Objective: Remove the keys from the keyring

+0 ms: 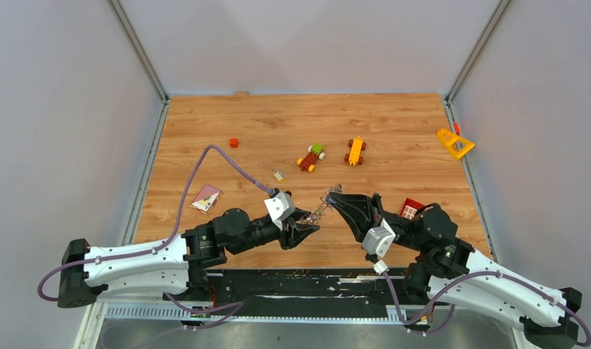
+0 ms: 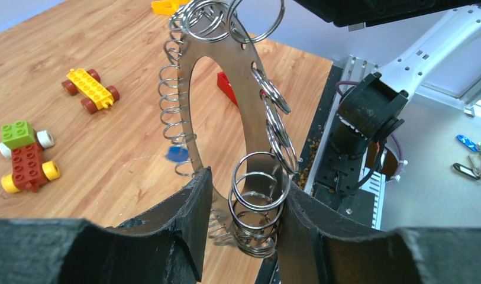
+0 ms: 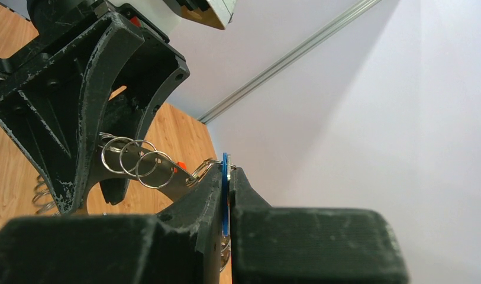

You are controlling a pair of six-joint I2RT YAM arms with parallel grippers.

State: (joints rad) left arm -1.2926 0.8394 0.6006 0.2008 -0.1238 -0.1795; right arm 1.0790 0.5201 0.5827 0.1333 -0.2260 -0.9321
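Silver metal, the keyring [image 2: 241, 89] hangs in the air above the wooden worktop [image 1: 394, 123], near its front edge, between the two claws. From above, its long axis runs from the left claw [image 2: 245, 186] up and to the right toward the right claw [image 3: 229, 174]. In the left wrist view it stands on end, turned partly edge-on to the camera, so the round hole reads as a tall oval. Wire coils and small split rings [image 2: 258, 201] crowd its rim. Its lower end sits between the left claw's fingers [image 2: 190, 213], which stand about half open, one on each side, gripping nothing; whether they brush the rim I cannot tell. The right claw is pinched shut on a thin blue key [image 3: 225, 171], seen edge-on, at the ring's far end. A second blue scrap [image 2: 177, 155] shows behind the coils; whether it lies on the wood or hangs I cannot tell.
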